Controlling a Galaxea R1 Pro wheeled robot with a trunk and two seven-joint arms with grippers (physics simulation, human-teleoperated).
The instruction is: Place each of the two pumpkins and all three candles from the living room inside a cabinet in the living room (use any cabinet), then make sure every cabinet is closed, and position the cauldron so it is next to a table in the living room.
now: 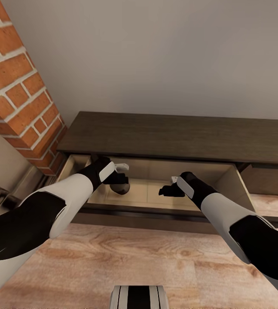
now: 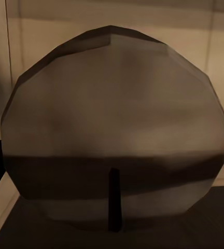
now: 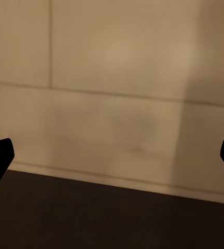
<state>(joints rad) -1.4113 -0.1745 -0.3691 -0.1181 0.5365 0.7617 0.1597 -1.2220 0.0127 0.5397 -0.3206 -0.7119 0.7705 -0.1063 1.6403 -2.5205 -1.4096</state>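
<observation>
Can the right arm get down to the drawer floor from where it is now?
Probably yes: the right gripper hangs open and empty over the open drawer of the cabinet, nothing beneath it; the left gripper with its candle sits well aside.

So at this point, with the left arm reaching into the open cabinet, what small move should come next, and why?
Probably open the left gripper and release. It holds a candle with its paler top and wick facing the wrist camera, and the head view puts it low over the floor of the cabinet's pulled-out drawer. The right gripper hangs open and empty nearby.
</observation>
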